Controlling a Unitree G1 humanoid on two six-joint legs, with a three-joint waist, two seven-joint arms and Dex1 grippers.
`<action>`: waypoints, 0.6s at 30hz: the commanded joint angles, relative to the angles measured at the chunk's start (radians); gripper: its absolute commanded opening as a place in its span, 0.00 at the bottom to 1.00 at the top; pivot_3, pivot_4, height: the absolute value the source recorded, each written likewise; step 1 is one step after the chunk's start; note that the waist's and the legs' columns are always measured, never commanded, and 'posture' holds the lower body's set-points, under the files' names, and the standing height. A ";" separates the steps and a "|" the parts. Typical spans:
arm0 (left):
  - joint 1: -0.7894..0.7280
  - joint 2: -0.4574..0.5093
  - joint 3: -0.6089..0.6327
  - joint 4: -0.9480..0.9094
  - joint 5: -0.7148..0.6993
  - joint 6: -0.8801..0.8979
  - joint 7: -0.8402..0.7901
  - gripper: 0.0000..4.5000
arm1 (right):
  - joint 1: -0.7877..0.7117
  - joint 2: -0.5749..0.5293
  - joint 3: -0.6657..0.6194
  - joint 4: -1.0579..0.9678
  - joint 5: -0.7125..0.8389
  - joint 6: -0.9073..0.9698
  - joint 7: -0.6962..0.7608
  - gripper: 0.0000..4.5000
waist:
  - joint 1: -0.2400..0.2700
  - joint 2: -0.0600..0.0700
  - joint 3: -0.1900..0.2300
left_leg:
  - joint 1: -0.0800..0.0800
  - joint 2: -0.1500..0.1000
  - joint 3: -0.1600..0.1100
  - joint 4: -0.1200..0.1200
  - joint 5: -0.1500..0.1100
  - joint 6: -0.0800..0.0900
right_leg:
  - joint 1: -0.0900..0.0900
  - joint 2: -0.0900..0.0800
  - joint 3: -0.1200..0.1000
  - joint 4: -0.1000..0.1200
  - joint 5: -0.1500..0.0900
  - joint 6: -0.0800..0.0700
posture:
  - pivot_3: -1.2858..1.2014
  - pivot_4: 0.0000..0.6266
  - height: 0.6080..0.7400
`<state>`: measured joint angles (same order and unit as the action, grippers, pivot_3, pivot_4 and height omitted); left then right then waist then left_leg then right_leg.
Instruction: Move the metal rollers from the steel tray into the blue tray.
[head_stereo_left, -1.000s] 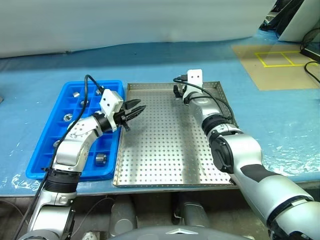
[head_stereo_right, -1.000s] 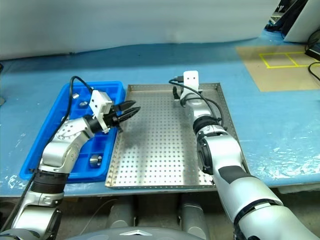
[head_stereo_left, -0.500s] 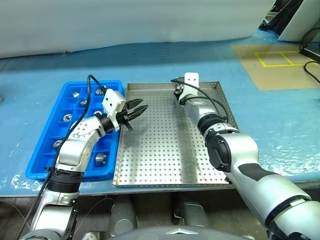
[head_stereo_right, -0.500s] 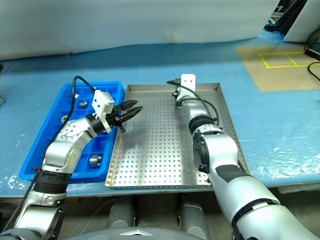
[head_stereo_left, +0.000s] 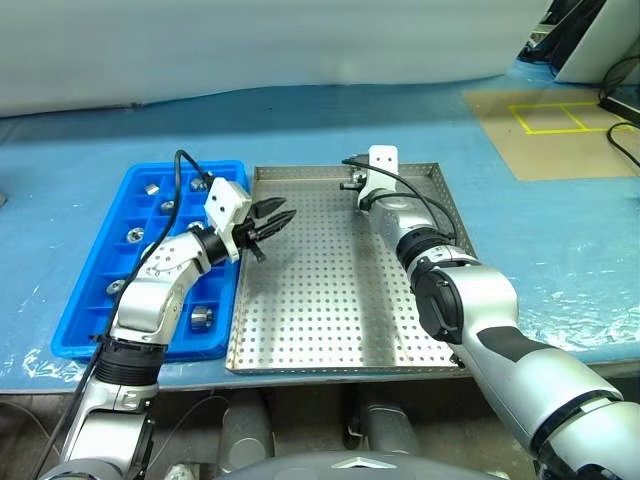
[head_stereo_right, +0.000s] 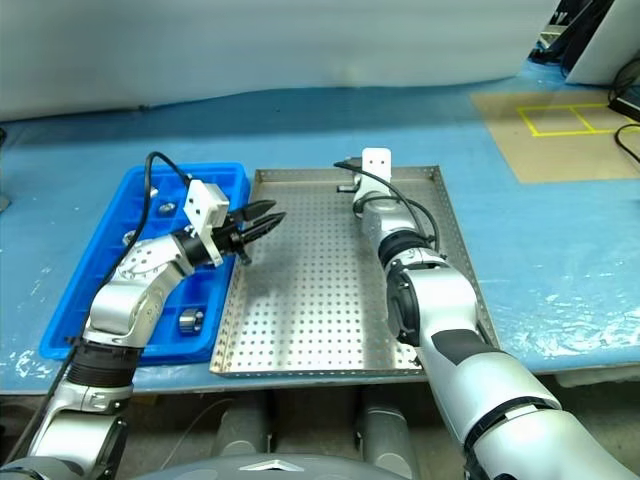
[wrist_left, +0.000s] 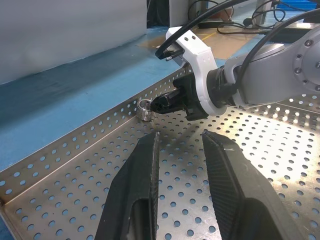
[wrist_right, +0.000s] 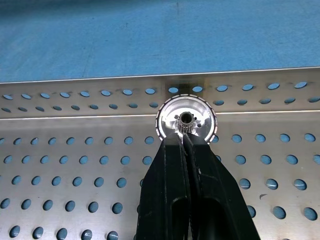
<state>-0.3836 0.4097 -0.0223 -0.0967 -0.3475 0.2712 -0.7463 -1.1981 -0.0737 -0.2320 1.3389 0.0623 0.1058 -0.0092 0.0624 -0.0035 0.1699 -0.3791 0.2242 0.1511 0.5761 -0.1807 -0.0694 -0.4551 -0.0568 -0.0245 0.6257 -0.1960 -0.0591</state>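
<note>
Our right claw (wrist_right: 186, 142) is clenched, its tips touching the small shiny metal roller (wrist_right: 186, 123) at the far rim of the perforated square steel tray (head_stereo_left: 330, 300), about twelve o'clock. Our left claw (head_stereo_left: 272, 217), partly open and empty, hovers between it and the bright blue compartmented plastic tray (head_stereo_left: 90, 300).

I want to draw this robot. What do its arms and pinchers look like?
Shiny silver-grey arms with black joint bands. Each wrist carries a white boxy block with a looping black cable. The left gripper and right gripper each end in two black, pointed fingers.
</note>
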 joint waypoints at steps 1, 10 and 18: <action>-0.021 0.000 0.006 -0.018 0.004 -0.017 0.004 0.32 | -0.002 -0.009 -0.005 -0.027 0.007 0.008 0.028 0.01 | -0.001 0.000 0.000 | 0.000 0.000 0.000 0.000 0.000 0.000 | 0.000 0.000 0.000 0.000 0.000 0.000 | 0.52 0.24 1.00; -0.022 0.002 0.014 0.009 0.013 -0.038 0.000 0.32 | -0.028 -0.038 -0.033 -0.108 0.074 0.165 0.145 0.01 | -0.008 0.000 0.000 | 0.000 0.000 0.000 0.000 0.000 0.000 | 0.000 0.000 0.000 -0.001 0.000 0.000 | 0.52 0.24 1.00; -0.031 -0.006 0.012 0.028 0.019 -0.055 0.003 0.32 | -0.007 -0.074 0.016 -0.319 0.098 0.463 0.264 0.01 | -0.009 0.001 0.000 | -0.001 0.000 0.000 -0.001 0.000 0.000 | -0.001 0.000 0.000 -0.001 0.000 0.000 | 0.51 0.24 1.00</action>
<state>-0.3953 0.4042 -0.0222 -0.0546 -0.3296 0.2379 -0.7463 -1.1978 -0.1293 -0.2240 1.0880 0.1463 0.5145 0.2380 0.0531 -0.0029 0.1703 -0.3802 0.2245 0.1510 0.5753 -0.1807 -0.0692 -0.4554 -0.0566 -0.0249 0.6240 -0.1960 -0.0592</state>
